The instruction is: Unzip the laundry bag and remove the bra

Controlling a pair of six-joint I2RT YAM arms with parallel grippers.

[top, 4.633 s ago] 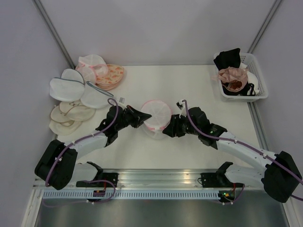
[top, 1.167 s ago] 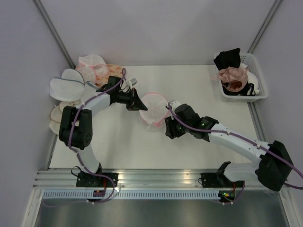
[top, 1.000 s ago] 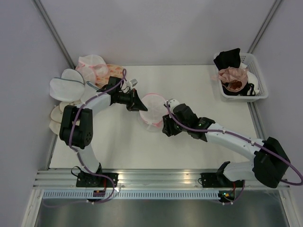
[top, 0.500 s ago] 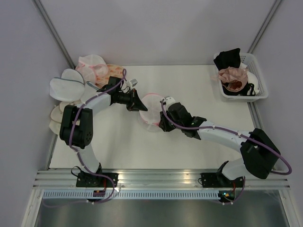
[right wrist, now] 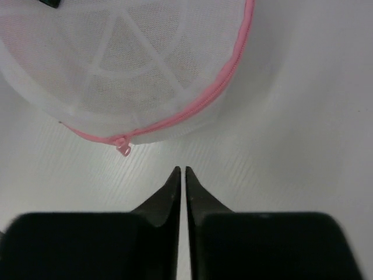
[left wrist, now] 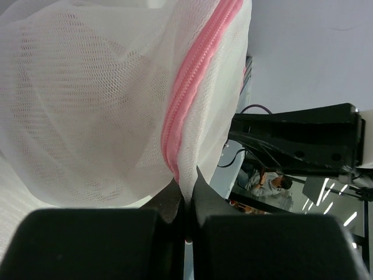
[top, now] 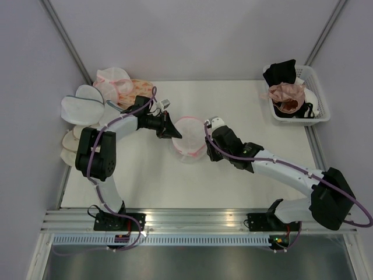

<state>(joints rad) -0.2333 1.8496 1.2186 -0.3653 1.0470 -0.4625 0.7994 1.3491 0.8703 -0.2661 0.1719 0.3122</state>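
The right gripper (right wrist: 180, 170) is low over the table (top: 145, 186) on the near right side of the laundry bag (top: 187, 140). Its two fingers are pressed almost together and nothing is between them. The zipper pull (right wrist: 123, 148), a small pink tab, hangs from the bag's rim just beyond these fingertips and a little to their left, and it is not touched.

The bag itself sits about in the middle of the table, between the two grippers. On its left side the left gripper (left wrist: 185, 191) is closed tight on a fold of mesh right beside the pink zipper (left wrist: 189, 99).

I judge the bag to be very light and soft, so it would slide or crumple if pulled without a counter-hold, and the left pinch gives this hold. The place to take is the pull tab. It is small, flat and loose, so it is easy to miss. The zipper is curved, so the pull should follow the rim.

I cannot make out the bra clearly. Only a pale pink tint and white ribs show through the mesh, and I suppose it is inside.

Beyond the bag to the far left lies a pile of white mesh bags (top: 81, 108). To the far right stands a white basket (top: 319, 99) with dark and pink garments.
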